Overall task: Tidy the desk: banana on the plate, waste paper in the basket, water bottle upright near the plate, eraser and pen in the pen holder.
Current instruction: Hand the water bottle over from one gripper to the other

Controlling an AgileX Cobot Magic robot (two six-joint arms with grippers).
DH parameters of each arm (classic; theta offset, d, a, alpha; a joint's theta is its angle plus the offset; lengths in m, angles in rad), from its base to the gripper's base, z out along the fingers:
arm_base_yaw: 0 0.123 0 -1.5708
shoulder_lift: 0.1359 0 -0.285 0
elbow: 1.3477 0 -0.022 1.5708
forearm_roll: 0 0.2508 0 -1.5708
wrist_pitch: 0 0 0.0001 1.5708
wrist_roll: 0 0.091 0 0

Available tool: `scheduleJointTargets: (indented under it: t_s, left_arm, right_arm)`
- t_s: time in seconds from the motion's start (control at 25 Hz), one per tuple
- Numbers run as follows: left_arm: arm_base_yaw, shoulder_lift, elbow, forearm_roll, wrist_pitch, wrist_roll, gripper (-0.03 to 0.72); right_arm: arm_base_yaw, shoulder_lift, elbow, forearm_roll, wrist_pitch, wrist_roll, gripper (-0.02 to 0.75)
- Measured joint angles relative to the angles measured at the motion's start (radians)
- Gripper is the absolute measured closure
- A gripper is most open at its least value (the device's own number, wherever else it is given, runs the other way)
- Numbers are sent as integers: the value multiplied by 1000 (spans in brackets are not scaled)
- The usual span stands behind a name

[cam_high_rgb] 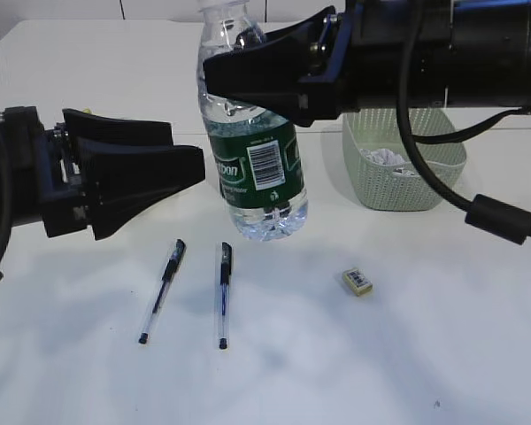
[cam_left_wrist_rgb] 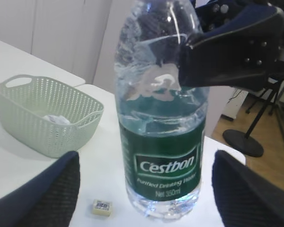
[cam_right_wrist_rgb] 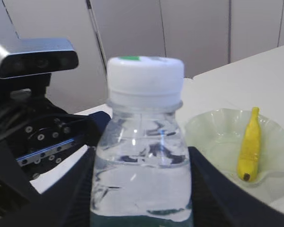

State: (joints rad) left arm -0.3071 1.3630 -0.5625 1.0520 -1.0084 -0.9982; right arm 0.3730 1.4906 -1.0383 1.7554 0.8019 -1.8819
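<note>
The water bottle (cam_high_rgb: 257, 168), clear with a green label and white cap, is upright with a slight tilt, its base well above the table. My right gripper (cam_high_rgb: 257, 84) is shut on its upper body; the bottle also shows in the right wrist view (cam_right_wrist_rgb: 144, 94) between the fingers (cam_right_wrist_rgb: 142, 189). My left gripper (cam_high_rgb: 184, 152) is open and empty, its tips just left of the bottle (cam_left_wrist_rgb: 161, 142). Two pens (cam_high_rgb: 162, 289) (cam_high_rgb: 223, 292) and an eraser (cam_high_rgb: 357, 282) lie on the table. The banana (cam_right_wrist_rgb: 249, 146) lies on the plate (cam_right_wrist_rgb: 213, 132).
A pale green basket (cam_high_rgb: 407, 190) with crumpled paper (cam_high_rgb: 385, 159) stands behind and right of the bottle; it also shows in the left wrist view (cam_left_wrist_rgb: 52, 132). The eraser (cam_left_wrist_rgb: 101, 207) lies in front of it. The right arm's cable hangs over the basket.
</note>
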Motion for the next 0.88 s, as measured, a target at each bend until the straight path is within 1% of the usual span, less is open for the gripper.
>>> scheduleJointTargets:
  t_s: [0.32, 0.48, 0.88]
  left_arm:
    - [0, 23, 0, 0, -131, -21, 67]
    - [0, 25, 0, 0, -139, -21, 67]
    - [0, 25, 0, 0, -149, -23, 67]
  right_arm:
    - [0, 1, 0, -2, 57, 0, 361]
    - [4, 1, 0, -5, 83, 0, 361]
    - [66, 25, -57, -9, 106, -11, 363]
